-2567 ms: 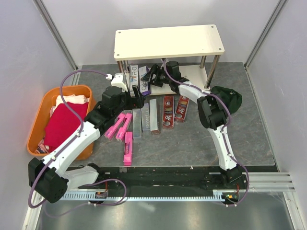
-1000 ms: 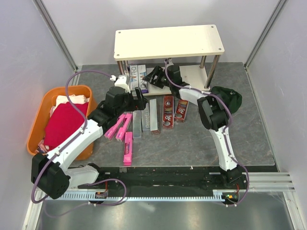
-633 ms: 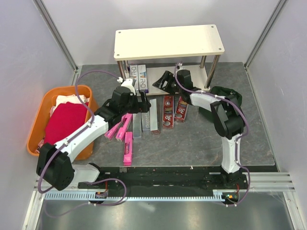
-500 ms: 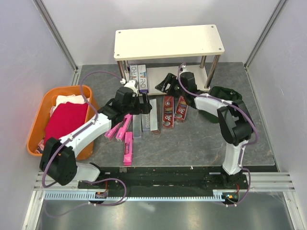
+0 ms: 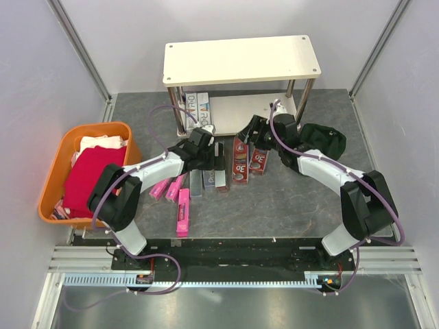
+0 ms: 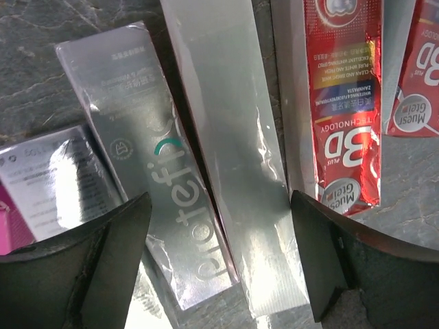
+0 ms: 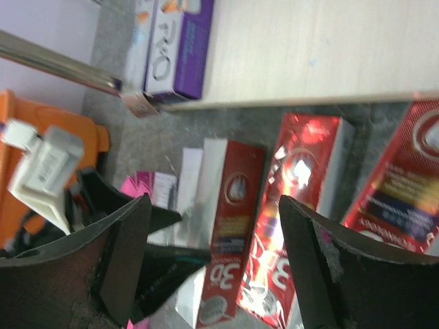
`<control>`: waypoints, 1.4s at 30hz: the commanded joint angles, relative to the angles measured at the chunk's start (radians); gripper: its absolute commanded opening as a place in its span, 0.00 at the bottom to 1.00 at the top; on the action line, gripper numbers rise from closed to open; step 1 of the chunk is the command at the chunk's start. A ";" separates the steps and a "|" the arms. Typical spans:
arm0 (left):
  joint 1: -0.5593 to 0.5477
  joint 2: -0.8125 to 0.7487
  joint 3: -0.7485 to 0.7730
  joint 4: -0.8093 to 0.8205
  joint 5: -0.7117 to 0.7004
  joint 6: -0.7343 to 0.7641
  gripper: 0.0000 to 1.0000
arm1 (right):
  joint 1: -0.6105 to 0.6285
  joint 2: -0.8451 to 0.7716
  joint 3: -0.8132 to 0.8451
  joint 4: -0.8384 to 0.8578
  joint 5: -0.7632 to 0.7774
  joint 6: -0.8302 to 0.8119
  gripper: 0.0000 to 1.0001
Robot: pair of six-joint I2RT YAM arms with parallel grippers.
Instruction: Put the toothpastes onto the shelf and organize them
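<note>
Toothpastes [image 5: 239, 161] lie side by side on the grey table [image 5: 274, 199] in front of the shelf [image 5: 240, 60], with both arms reaching in over them. Your overhead view takes in the whole spread: three pink boxes [image 5: 183, 211] at the left of the row, three silver-grey boxes [image 5: 196, 184] in the middle and red boxes [image 5: 259, 159] at the right. Two boxes sit on the shelf's lower board, at its left end beside a chrome leg [image 5: 181, 116].

Your left wrist camera gives what the overhead cannot. The left end effector [image 6: 218, 205] hangs low over two of the silver-grey boxes. Its fingers [image 6: 82, 267] are spread wide, with both boxes between them and neither gripped. The box lettered "protefix" lies askew against its plain neighbour.

Your right wrist camera shows the right end effector [image 7: 214, 205] also spread apart and empty, above the red boxes near the lower board's front edge. It looks across at the left arm's black fingers.

An orange basket [image 5: 103, 126] holding a red cloth [image 5: 92, 171] stands at the far left. A dark cloth bundle [image 5: 326, 140] lies to the right of the shelf. From overhead, the left wrist covers the far ends of the silver-grey boxes.
</note>
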 commanded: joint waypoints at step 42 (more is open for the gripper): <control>0.049 -0.164 -0.059 0.260 0.237 -0.086 0.33 | -0.011 -0.140 -0.214 0.044 -0.217 -0.032 0.83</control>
